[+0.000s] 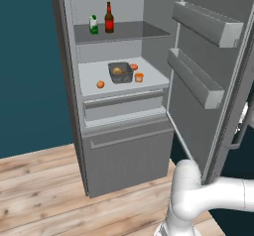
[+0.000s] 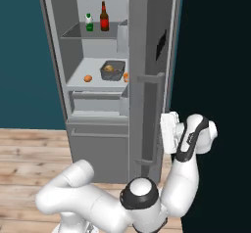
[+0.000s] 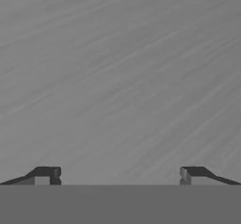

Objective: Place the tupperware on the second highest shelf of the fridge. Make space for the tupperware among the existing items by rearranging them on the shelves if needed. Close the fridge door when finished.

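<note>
One step remained: the tupperware (image 1: 120, 73) sat on the pale shelf (image 1: 94, 84); the tool (image 3: 117, 175), jaws apart, faced the door (image 1: 208, 56), needing a push shut.

In the fridge (image 1: 124, 155), the tupperware (image 1: 120, 73) sits on the second highest shelf (image 1: 92, 84), with 1 ball (image 1: 100, 84) to its left and the cup (image 1: 139, 77) to its right. On the shelf above (image 1: 134, 30), the carton (image 1: 94, 25) stands left of the bottle (image 1: 109, 18). The fridge door (image 1: 213, 76) stands open at the right.
</note>
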